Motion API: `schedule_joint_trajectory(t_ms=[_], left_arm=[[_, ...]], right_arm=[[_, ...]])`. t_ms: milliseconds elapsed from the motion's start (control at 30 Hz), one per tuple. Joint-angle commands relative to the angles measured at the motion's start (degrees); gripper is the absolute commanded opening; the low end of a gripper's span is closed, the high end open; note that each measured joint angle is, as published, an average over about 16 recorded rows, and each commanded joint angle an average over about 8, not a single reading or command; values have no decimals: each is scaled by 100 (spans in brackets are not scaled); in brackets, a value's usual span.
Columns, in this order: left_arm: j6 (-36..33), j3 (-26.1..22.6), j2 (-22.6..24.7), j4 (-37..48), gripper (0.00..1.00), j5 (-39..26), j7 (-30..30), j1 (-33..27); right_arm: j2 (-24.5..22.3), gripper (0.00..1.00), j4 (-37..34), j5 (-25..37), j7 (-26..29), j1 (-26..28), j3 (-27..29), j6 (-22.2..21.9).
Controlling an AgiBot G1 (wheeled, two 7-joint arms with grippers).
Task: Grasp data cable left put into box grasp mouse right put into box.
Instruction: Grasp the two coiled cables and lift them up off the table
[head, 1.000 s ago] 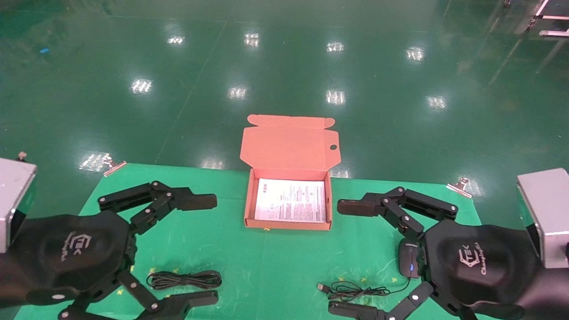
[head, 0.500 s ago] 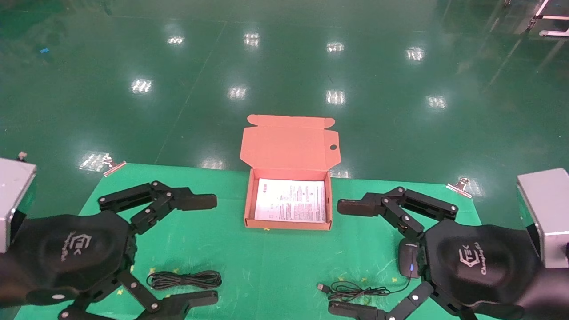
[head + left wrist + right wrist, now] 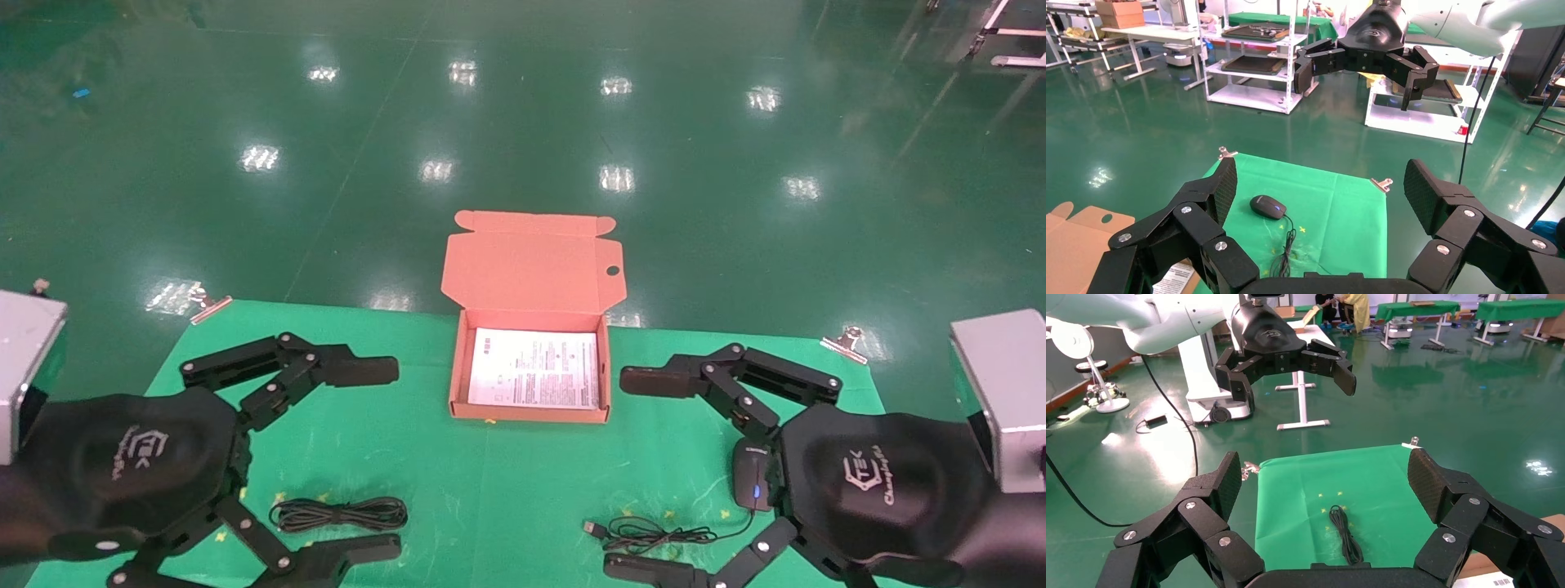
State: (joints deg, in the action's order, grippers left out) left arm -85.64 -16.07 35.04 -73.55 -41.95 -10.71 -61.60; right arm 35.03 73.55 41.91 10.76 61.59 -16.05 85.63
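The orange-brown box (image 3: 460, 367) stands open at the table's far middle, lid raised, a printed white sheet on its bottom. The bundled black data cable (image 3: 339, 514) lies at the front left; it also shows in the right wrist view (image 3: 1345, 536). The black mouse (image 3: 753, 475) with a blue light lies at the front right, its cord and USB plug (image 3: 590, 528) trailing toward the middle; it also shows in the left wrist view (image 3: 1268, 206). My left gripper (image 3: 372, 457) hangs open above the cable. My right gripper (image 3: 645, 474) hangs open high above the mouse. Both are empty.
The table is covered with a green cloth (image 3: 507, 482) held by metal clips (image 3: 846, 341) at the far corners. Grey arm housings (image 3: 1001, 392) stand at both sides. Shiny green floor lies beyond the far edge.
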Motion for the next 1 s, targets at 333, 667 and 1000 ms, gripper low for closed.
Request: schedule_joint_trajectory(t_ms=[333,667,1000], left_arm=[[-110,-57,-79,27,100,-267,172,-77],[-224,-692,149,313,100,-2117,851,-837],[149,-1627,892,597,100,-4472,1538,-1482]], right_arm=[[-19,100,52,232,58,102,-130,95],[79,100,79,2212,240,1522,-1532,543],[876,100,-569,4427,-521,3175,-3723,558]])
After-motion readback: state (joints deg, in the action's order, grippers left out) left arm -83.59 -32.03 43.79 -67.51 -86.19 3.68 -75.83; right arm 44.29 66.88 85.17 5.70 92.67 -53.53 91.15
